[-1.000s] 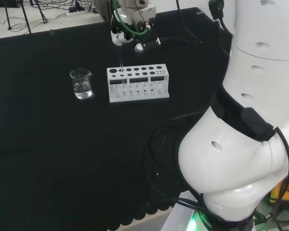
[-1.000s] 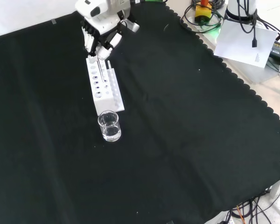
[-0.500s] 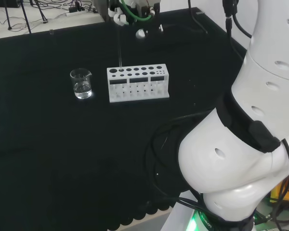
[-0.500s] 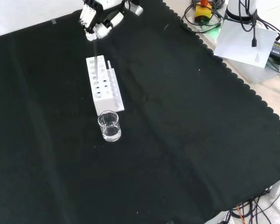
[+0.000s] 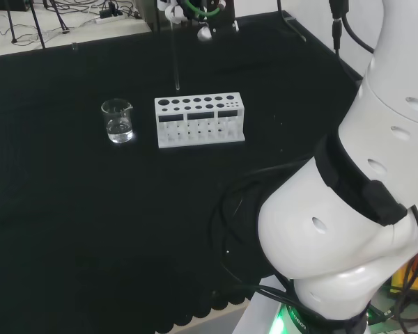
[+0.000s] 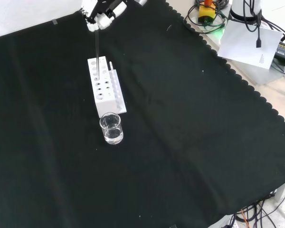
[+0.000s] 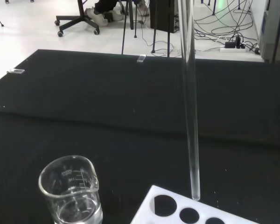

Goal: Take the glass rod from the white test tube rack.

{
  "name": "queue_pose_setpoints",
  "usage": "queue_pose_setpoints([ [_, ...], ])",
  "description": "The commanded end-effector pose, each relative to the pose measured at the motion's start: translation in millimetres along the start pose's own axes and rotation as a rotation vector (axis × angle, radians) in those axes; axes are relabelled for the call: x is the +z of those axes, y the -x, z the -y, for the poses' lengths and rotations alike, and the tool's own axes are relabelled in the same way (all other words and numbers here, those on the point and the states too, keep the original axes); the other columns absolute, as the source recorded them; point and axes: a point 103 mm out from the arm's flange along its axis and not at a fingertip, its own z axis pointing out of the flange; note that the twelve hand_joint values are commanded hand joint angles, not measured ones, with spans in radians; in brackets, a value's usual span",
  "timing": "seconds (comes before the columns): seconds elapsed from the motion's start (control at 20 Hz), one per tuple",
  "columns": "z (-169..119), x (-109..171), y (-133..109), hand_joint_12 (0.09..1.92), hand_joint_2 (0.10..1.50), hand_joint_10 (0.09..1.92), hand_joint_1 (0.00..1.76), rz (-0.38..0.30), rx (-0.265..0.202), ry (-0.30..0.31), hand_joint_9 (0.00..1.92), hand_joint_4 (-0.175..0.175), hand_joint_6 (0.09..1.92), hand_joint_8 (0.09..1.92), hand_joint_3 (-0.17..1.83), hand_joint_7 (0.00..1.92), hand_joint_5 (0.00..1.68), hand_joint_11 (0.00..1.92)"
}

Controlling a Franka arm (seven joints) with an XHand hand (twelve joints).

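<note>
The hand [image 6: 100,12] is cut off at the top edge of the front view, and only its lower fingers [image 5: 171,11] are seen in the head view; they are curled round the upper end of the rod [image 6: 96,52]. The rod is clear glass and faint against the black cloth [image 6: 180,142]; its upper end is hidden by the fingers. Its long axis is held upright, with the lower tip pointing down. In the wrist view the rod [image 7: 190,116] is seen with its tip just above the holes at one end of the rack [image 7: 186,212], clear of them. The rack [image 5: 199,120] stands just right of the beaker [image 5: 117,120] in the head view. Printed marks on the beaker [image 7: 72,191] cannot be read.
</note>
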Motion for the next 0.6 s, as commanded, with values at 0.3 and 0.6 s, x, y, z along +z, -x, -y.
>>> queue_pose_setpoints([
  [0.3,7.0,-18.2,-11.5,0.93,1.22,1.63,1.36,-0.008,-0.019,0.021,0.82,-0.175,0.93,1.42,0.0,0.72,0.72,1.5],
  [0.6,7.7,-19.0,-12.3,0.93,1.22,1.63,1.36,-0.003,-0.023,0.012,0.82,-0.175,0.93,1.42,0.0,0.72,0.72,1.5],
])
